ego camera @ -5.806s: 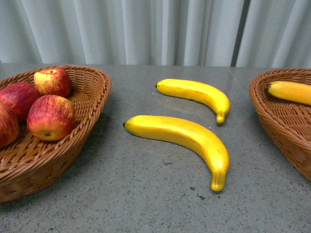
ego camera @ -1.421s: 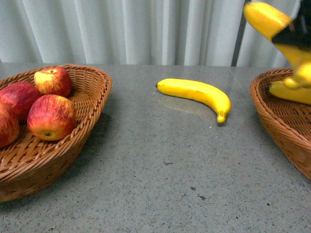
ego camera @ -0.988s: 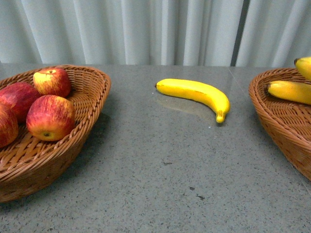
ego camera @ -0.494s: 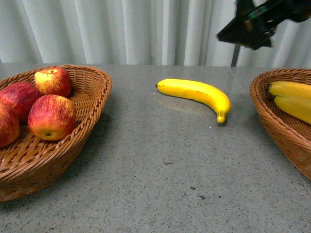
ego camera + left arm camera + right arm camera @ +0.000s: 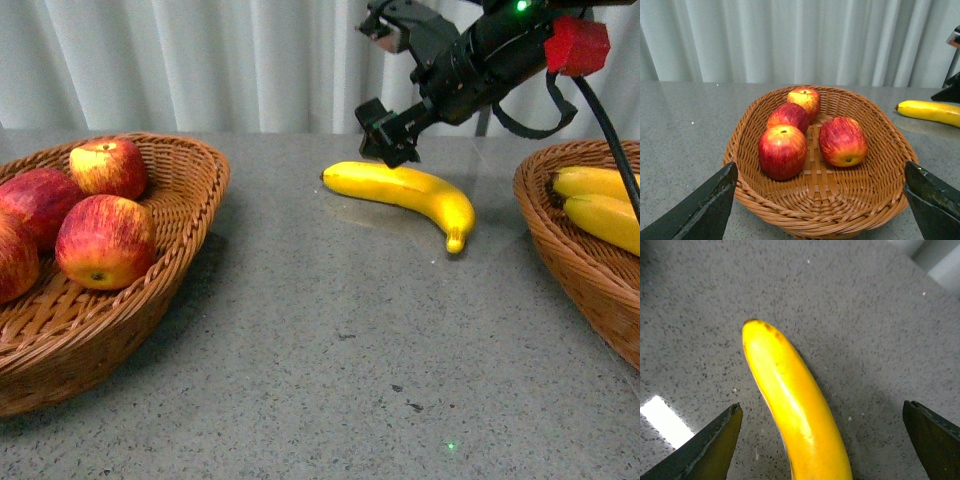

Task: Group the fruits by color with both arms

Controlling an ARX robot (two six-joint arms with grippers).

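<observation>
One yellow banana point(image 5: 400, 193) lies on the grey table; it also shows in the left wrist view point(image 5: 930, 111). My right gripper point(image 5: 386, 85) is open just above its middle, one jaw on each side. In the right wrist view the banana point(image 5: 792, 405) lies between the open gripper's point(image 5: 822, 440) jaws without touching them. Several red apples point(image 5: 105, 240) sit in the left wicker basket point(image 5: 190, 215). My left gripper point(image 5: 820, 210) is open and empty, hovering near that basket point(image 5: 825, 215) and its apples point(image 5: 782, 151). Two bananas point(image 5: 600, 205) lie in the right basket point(image 5: 545, 225).
The right arm's red block point(image 5: 575, 45) and black cable point(image 5: 605, 110) hang above the right basket. A pale curtain point(image 5: 200, 60) closes off the back of the table. Grey tabletop point(image 5: 340, 350) spreads between the two baskets.
The near banana has gone from the table into the right basket. My right gripper let it go there, then swung left and down, open, over the remaining banana.
</observation>
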